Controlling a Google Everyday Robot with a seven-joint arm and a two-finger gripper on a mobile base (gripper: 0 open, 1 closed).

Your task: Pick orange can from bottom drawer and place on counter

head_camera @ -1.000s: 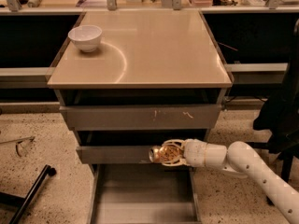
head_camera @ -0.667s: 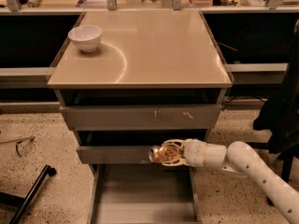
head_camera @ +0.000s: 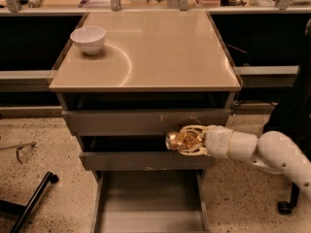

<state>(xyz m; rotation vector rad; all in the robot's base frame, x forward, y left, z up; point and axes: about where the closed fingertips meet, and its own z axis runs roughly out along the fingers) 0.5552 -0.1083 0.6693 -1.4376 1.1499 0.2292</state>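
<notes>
My gripper (head_camera: 187, 141) reaches in from the right on a white arm and is shut on the orange can (head_camera: 181, 141), a shiny golden can with brown patches. It holds the can in front of the middle drawer front, above the open bottom drawer (head_camera: 150, 203), whose grey floor shows bare. The beige counter (head_camera: 155, 47) lies above the drawers, higher than the can.
A white bowl (head_camera: 88, 39) stands at the counter's back left. Two scuffed grey drawers (head_camera: 146, 123) sit slightly pulled out under the counter. A black bar (head_camera: 29, 203) lies on the speckled floor at left. A dark shape with a wheel (head_camera: 284, 208) stands at right.
</notes>
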